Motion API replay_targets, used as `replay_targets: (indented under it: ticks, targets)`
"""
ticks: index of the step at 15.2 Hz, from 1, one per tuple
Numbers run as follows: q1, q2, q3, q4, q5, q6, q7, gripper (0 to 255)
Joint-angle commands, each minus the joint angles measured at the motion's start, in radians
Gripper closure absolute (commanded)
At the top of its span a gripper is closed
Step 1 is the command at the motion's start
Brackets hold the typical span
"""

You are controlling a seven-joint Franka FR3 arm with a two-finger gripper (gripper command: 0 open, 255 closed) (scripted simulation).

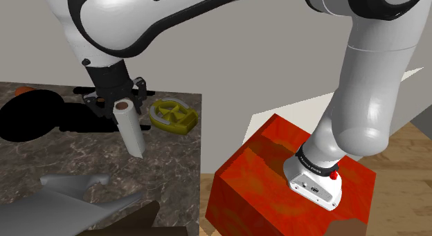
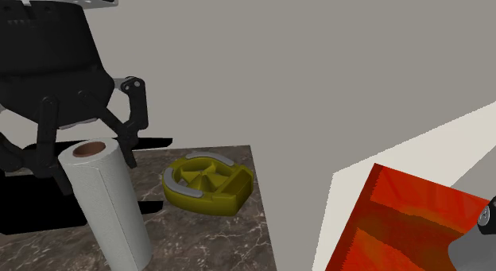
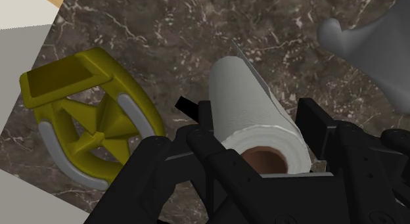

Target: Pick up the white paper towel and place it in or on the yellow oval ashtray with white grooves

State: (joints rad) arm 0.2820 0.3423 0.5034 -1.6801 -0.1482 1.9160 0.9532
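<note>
Paper towel hangs tilted, its upper end clasped by the gripper; carry it rightward in the shoulder view, centre over the ashtray, release low.

White paper towel; yellow, grey-grooved ashtray

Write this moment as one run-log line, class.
gripper: shut on roll | roll: tilted, beside ashtray | ashtray: empty, on table | placement: not yet done
</note>
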Motion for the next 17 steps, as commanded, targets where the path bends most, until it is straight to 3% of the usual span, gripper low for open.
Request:
replay_targets:
  ticks: [1,8,17]
  targets:
    - [0.0,0.0,0.0,0.0,0.0,0.0,0.0,255]
    - [0.0,0.0,0.0,0.0,0.0,0.0,0.0,255]
    - [0.0,-0.026,0.007,0.088,0.016,-0.111,-0.009,255]
